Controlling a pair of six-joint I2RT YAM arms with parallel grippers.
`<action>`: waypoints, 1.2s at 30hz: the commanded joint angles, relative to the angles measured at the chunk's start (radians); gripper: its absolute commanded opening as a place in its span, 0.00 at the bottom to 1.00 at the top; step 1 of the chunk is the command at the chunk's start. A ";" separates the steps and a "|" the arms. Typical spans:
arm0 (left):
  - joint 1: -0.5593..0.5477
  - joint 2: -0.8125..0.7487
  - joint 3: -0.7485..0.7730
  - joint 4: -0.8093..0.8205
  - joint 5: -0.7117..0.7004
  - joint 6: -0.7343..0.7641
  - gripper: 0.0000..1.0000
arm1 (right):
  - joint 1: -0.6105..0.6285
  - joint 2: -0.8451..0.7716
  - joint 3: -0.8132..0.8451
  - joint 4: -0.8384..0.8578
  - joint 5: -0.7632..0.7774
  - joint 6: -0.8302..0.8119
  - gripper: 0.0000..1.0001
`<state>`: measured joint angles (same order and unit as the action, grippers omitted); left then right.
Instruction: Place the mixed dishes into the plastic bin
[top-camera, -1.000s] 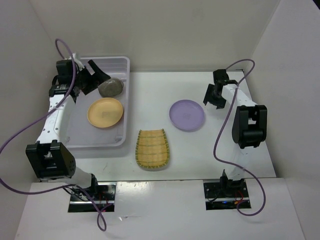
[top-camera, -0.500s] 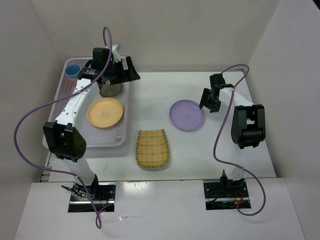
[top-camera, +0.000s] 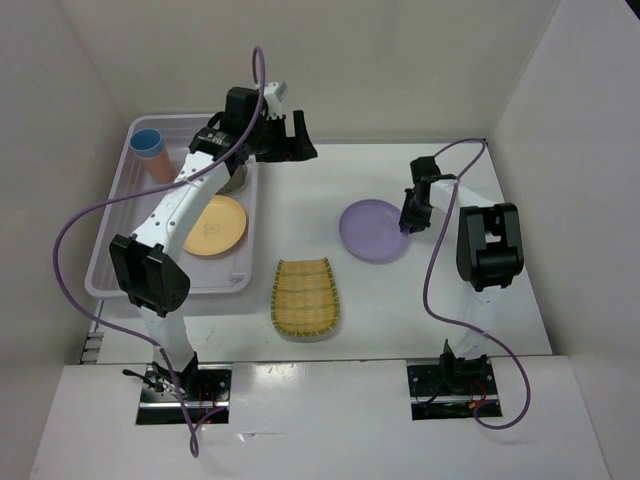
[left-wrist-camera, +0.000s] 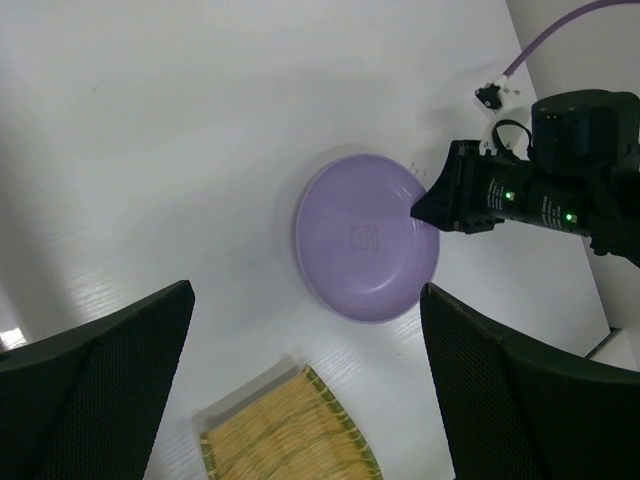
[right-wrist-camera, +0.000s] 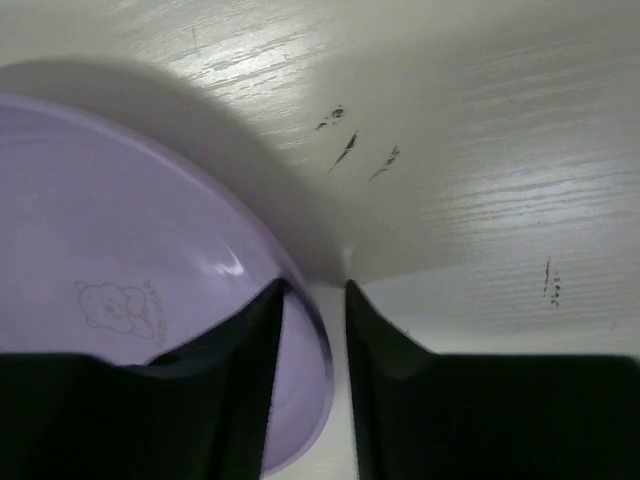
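Note:
The plastic bin (top-camera: 118, 262) stands at the left. In it are a blue cup (top-camera: 147, 142) with a pink cup (top-camera: 161, 167) against it, the orange plate (top-camera: 218, 226) and a grey bowl (top-camera: 240, 183), mostly hidden under my left arm. My left gripper (top-camera: 292, 139) (left-wrist-camera: 305, 290) is open and empty, high over the table just right of the bin. The lilac plate (top-camera: 370, 230) (left-wrist-camera: 365, 240) (right-wrist-camera: 120, 260) lies flat on the table. My right gripper (top-camera: 408, 215) (right-wrist-camera: 313, 290) is closing on its right rim, one finger inside, one outside. The yellow ribbed tray (top-camera: 304, 297) (left-wrist-camera: 285, 440) lies in front.
White walls close the table in at the back and on both sides. The right arm's upper link (top-camera: 488, 245) stands right of the lilac plate. Purple cables (top-camera: 440, 260) loop beside both arms.
My left arm swung right, from over the bin to beyond its right edge, uncovering the cups. My right gripper came down onto the lilac plate's rim and is still closing.

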<state>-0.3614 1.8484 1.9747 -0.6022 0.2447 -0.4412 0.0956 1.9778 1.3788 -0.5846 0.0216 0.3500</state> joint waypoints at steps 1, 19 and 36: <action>-0.043 0.038 0.035 -0.022 -0.025 0.029 1.00 | 0.009 0.007 -0.007 0.046 0.018 0.012 0.28; -0.122 0.153 -0.089 0.017 -0.079 0.018 1.00 | 0.009 -0.163 0.080 0.037 -0.133 0.030 0.00; -0.067 0.156 -0.191 0.165 0.018 -0.057 1.00 | 0.107 -0.272 0.153 0.037 -0.238 0.040 0.00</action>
<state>-0.4442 2.0060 1.8107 -0.4732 0.2672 -0.4789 0.1905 1.7897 1.4647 -0.5556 -0.1806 0.3782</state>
